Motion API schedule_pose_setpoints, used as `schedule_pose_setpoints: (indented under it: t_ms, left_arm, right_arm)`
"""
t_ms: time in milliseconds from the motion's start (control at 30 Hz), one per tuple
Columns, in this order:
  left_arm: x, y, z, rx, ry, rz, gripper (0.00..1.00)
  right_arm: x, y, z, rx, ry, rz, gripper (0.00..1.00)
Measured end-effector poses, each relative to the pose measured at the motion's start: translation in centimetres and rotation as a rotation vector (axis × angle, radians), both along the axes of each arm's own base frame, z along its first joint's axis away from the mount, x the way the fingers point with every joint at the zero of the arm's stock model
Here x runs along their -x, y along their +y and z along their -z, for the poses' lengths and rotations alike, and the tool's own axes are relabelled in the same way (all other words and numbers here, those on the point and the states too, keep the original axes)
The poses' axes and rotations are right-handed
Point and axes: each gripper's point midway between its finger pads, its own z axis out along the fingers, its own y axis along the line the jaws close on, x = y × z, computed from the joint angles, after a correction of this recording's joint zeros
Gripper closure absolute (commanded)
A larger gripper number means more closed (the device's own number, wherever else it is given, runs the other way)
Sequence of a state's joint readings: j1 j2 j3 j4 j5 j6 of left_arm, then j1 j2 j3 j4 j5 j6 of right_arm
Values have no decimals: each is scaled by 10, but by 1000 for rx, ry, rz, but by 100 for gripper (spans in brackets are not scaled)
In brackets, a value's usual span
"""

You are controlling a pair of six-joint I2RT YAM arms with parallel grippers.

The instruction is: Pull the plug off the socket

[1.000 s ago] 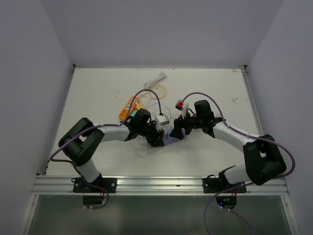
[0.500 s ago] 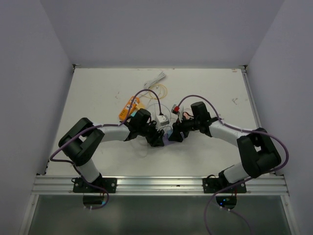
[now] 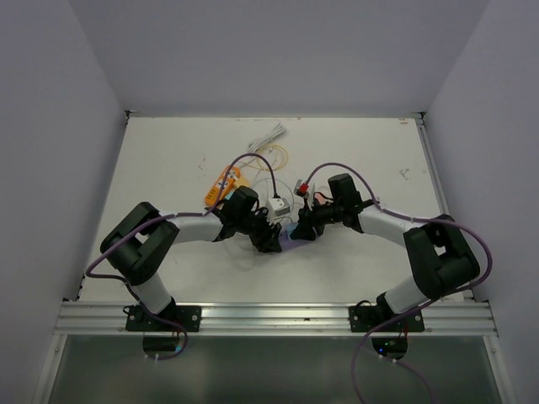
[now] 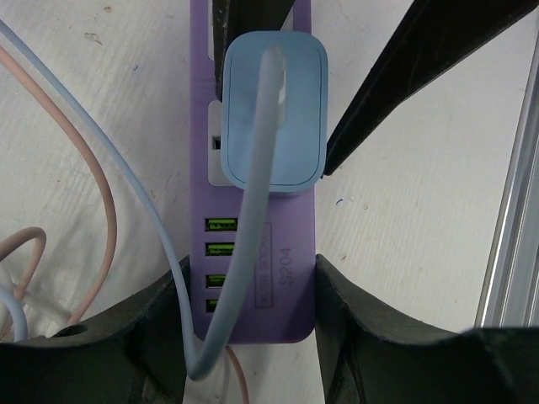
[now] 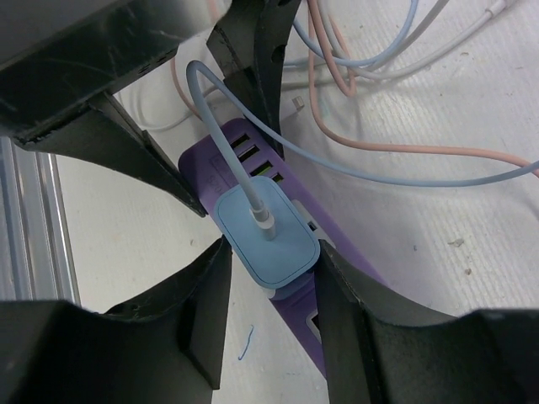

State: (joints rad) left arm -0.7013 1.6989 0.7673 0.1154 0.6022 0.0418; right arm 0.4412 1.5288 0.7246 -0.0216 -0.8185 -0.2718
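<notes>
A pale blue plug (image 5: 268, 231) sat pushed into a purple socket strip (image 4: 282, 278), which lay flat on the white worktop (image 3: 168, 160) between the two arms. Its soft cable arched away. The right fingers (image 5: 202, 303) pinched the plug's two sides, and the left fingers (image 4: 160, 328) clamped the strip's end. The plug looked light, rigid and smooth, perhaps slippery, so its hard body, not the cable, seemed the place to grip.

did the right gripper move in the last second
Yes. In the top view the right gripper has shifted left, closer to the white cube, and its fingers now flank the blue plug.
</notes>
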Motion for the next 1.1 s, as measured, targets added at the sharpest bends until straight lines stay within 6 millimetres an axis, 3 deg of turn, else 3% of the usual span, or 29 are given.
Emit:
schedule_pose_setpoints:
  t_ms: [67, 133, 700, 1100]
  left_arm:
    - [1, 0, 0, 2, 5, 4, 100]
    - [1, 1, 0, 4, 9, 6, 100]
    - [9, 3, -1, 16, 52, 31, 100]
    - [17, -1, -1, 34, 77, 63, 100]
  right_arm:
    - [0, 1, 0, -6, 0, -12, 95]
    - [0, 2, 0, -10, 0, -22, 100]
    - [5, 6, -4, -54, 0, -88, 100]
    - [-18, 27, -43, -208, -96, -93, 100]
